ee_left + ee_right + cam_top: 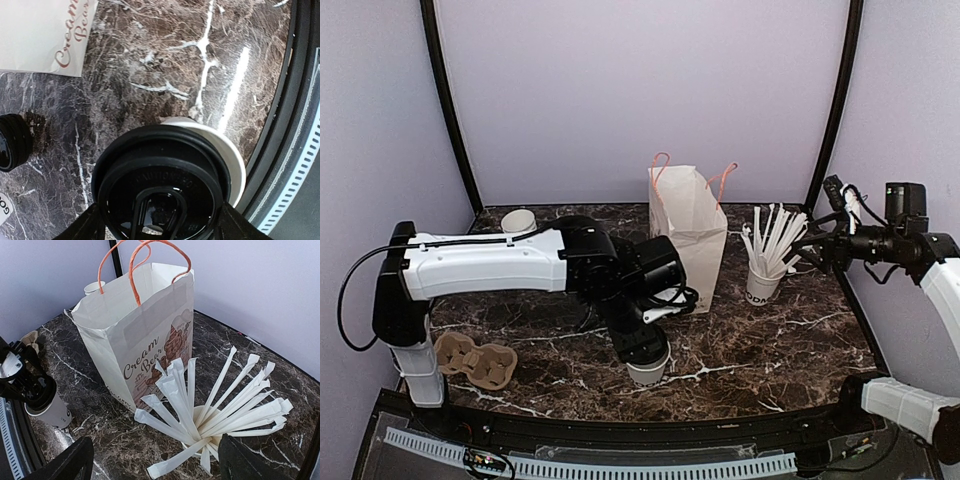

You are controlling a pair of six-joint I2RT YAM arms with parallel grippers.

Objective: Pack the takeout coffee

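Note:
The takeout coffee (648, 372), a small white cup with a black lid (160, 192), stands on the marble table near the front edge. My left gripper (642, 350) is down over it, with a finger pressed against each side of the lid, shut on the cup. The cup also shows in the right wrist view (50, 407). The white paper bag (690, 235) with orange handles stands open just behind the cup. My right gripper (817, 248) is open and empty in the air at the right, above the cup of straws.
A white cup of wrapped straws (765, 275) stands to the right of the bag. Nested white cups (518, 221) sit at the back left. A brown cardboard cup carrier (475, 361) lies at the front left. The table's black front rim (280, 150) is close to the coffee.

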